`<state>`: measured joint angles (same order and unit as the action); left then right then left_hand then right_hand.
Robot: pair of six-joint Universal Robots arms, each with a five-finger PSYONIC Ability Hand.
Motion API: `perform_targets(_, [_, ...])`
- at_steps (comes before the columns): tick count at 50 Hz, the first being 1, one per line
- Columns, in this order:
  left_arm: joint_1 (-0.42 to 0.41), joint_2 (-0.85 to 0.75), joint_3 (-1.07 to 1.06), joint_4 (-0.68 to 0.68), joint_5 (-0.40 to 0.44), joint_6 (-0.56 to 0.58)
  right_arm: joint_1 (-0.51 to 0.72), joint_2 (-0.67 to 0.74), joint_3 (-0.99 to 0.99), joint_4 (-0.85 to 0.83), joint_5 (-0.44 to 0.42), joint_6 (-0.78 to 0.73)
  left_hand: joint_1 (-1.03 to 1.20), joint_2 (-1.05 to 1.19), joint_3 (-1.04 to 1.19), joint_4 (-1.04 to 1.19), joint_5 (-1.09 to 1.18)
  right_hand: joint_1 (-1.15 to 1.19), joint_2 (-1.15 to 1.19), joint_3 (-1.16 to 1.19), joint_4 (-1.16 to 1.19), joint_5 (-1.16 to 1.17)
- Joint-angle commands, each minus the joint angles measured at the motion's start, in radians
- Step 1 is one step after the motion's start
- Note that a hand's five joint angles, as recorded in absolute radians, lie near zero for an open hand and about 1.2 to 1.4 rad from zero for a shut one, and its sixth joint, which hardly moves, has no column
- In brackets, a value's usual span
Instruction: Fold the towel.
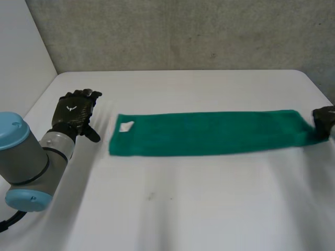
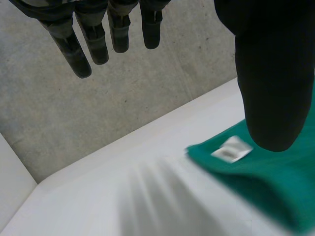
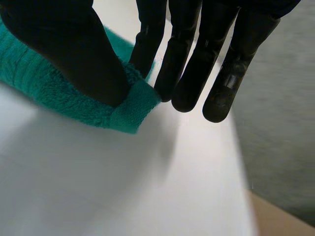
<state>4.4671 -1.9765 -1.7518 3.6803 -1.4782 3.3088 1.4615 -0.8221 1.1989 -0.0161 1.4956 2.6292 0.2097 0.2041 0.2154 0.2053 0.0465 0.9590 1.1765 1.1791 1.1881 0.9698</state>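
A long green towel (image 1: 209, 133) lies flat across the white table (image 1: 183, 204), with a small white label (image 1: 126, 126) at its left end. My left hand (image 1: 76, 112) hovers just left of that end, apart from the cloth. In the left wrist view its fingers (image 2: 83, 49) are straight and its thumb (image 2: 270, 73) hangs above the label (image 2: 231, 150) and the towel (image 2: 275, 187). My right hand (image 1: 324, 119) is at the towel's right end. In the right wrist view its thumb (image 3: 74, 54) and a finger pinch the towel's corner (image 3: 133, 105).
A grey concrete wall (image 1: 183, 31) runs behind the table's far edge. A white panel (image 1: 21, 52) stands at the far left. The table's right edge (image 3: 241, 162) lies close beside my right hand.
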Motion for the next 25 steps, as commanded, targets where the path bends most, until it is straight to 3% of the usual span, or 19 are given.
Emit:
perform_targets(1, [-0.002, 0.004, -0.008, 0.0, -0.002, 0.0, -0.063, -0.034, -0.031, 0.008, 0.017, -0.221, -0.035, -0.03, -0.041, -0.031, -0.047, 0.437, 0.22, 0.217, 0.208, 0.252])
perform_targets(5, [0.001, 0.011, -0.014, 0.0, -0.002, 0.0, -0.041, -0.048, -0.045, 0.011, 0.009, -0.222, -0.035, -0.03, -0.041, -0.031, -0.047, 0.437, 0.22, 0.217, 0.208, 0.252])
perform_targets(14, [0.004, 0.021, -0.014, 0.0, -0.004, 0.0, 0.365, -0.071, -0.149, -0.027, -0.191, -0.098, -0.035, -0.03, -0.041, -0.031, -0.047, 0.437, 0.22, 0.217, 0.208, 0.252])
perform_targets(20, [0.008, 0.028, -0.015, 0.0, -0.004, 0.0, 0.58, -0.034, -0.22, -0.056, -0.248, -0.095, -0.035, -0.03, -0.041, -0.031, -0.047, 0.437, 0.22, 0.217, 0.208, 0.252])
perform_targets(25, [0.009, 0.028, -0.015, 0.0, -0.004, 0.0, 0.745, 0.105, -0.313, -0.091, -0.288, -0.08, -0.035, -0.03, -0.041, -0.031, -0.047, 0.437, 0.22, 0.217, 0.208, 0.252])
